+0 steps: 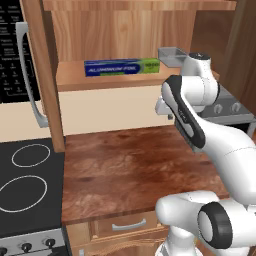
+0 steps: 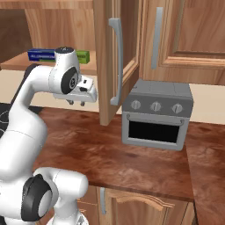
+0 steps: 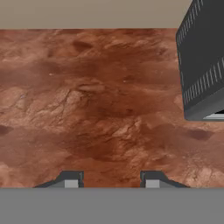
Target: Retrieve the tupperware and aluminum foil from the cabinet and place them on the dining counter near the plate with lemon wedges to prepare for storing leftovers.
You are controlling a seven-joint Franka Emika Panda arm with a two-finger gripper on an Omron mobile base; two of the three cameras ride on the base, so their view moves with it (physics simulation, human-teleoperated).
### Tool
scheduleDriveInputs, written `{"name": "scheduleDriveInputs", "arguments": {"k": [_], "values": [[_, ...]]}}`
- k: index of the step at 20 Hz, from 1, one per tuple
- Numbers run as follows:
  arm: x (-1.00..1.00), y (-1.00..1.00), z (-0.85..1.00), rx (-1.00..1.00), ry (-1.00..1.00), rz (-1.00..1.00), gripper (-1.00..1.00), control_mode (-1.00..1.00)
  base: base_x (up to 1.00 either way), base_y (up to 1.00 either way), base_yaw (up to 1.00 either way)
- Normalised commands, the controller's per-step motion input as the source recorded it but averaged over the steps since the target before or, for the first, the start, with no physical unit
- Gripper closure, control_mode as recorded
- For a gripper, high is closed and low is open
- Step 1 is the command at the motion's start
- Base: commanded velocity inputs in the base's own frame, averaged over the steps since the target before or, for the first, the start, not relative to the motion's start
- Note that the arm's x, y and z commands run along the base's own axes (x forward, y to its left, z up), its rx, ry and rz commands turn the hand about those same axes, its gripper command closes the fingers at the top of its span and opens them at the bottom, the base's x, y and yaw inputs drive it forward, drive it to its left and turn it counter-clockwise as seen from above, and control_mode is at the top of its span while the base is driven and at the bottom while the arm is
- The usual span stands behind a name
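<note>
Two task items are seen on the shelf of the cabinet (image 1: 107, 82): the aluminum foil (image 1: 121, 67) lying lengthwise near the shelf's front edge, and the tupperware (image 1: 173, 56) just to its right, partly hidden behind the arm. The gripper (image 2: 76, 103) is held below shelf level, pointing down over the worktop (image 3: 87, 105), its fingers (image 3: 71, 180) parted and nothing between them. The foil carton is judged light, stiff and slightly crushable, best pinched across its narrow width near the middle. The container is judged light, smooth and slippery, best taken by one wall below the rim.
</note>
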Motion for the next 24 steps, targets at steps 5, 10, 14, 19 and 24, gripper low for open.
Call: {"name": "scheduleDriveInputs", "arguments": {"k": [5,10,14,19,24], "values": [[0.0,0.0,0.02,0.0,-0.12,0.0,-1.0,-1.0,0.0,0.0,0.0],[0.0,0.0,0.28,0.0,-0.31,0.05,-1.0,-1.0,0.0,0.0,0.0],[0.0,0.0,0.46,0.0,-0.35,0.09,-1.0,-1.0,0.0,0.0,0.0],[0.0,0.0,0.46,0.0,-0.3,0.1,-1.0,-1.0,0.0,0.0,0.0],[0.02,0.0,0.46,0.0,-0.18,0.1,-1.0,-1.0,0.0,0.0,0.0]]}}
